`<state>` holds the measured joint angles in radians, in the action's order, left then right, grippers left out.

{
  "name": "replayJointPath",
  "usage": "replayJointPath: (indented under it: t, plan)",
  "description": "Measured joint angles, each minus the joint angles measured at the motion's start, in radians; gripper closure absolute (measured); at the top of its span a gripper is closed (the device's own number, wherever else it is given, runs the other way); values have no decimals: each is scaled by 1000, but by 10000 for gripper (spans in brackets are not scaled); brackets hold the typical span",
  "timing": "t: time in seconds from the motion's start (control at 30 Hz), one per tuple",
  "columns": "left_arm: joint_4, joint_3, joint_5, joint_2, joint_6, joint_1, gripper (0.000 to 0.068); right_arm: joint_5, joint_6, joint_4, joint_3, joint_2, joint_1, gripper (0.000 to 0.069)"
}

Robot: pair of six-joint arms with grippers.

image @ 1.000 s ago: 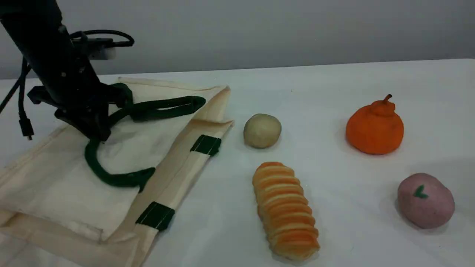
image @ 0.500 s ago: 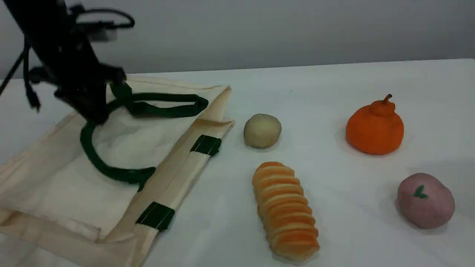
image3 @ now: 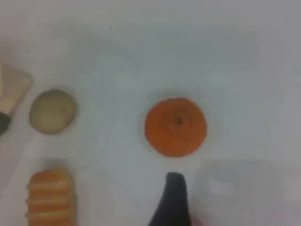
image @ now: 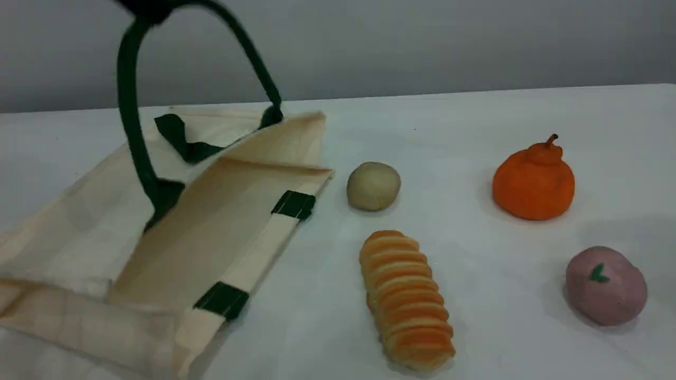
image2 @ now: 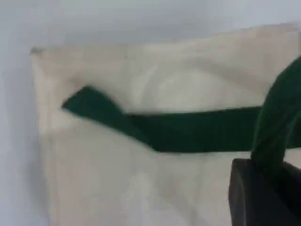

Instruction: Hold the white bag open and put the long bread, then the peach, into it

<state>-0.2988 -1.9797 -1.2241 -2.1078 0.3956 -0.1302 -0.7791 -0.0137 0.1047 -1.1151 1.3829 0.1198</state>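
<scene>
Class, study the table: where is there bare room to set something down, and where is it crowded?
Bare: the patch between ball and orange fruit; the stretch between bread and peach; the far strip of table behind them. Crowded: the left, covered by the bag, with only a narrow lane beside ball and bread.

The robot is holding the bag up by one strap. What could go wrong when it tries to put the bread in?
The left gripper pinches only one green strap of the white bag; if that slips, the mouth could flop shut. The right gripper hangs open nearest the orange fruit, not the long bread, so it might reach for the wrong thing. The bread is long and the mouth gapes sideways, so it may catch on the rim.
</scene>
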Motion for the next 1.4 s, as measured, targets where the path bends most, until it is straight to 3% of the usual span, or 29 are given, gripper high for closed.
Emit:
replayJointPath:
  t: [0.13,0.37,0.63,0.8,1.0,1.4]
  plan:
    - [-39,2,-1,20,50,-1,587,1,0,0,0,55,0,107]
    - [-42,2,-1,111,132,-1,587,30,0,0,0,157,0,107]
    - [-46,2,0,223,183,-1,587,17,2,19,0,224,0,107]
    - [-52,2,0,275,203,-1,587,17,83,100,1,251,16,107]
    - [-53,1,0,312,233,-1,588,24,162,121,1,263,131,107]
    - [-41,0,2,346,246,-1,588,50,153,121,1,381,346,107]
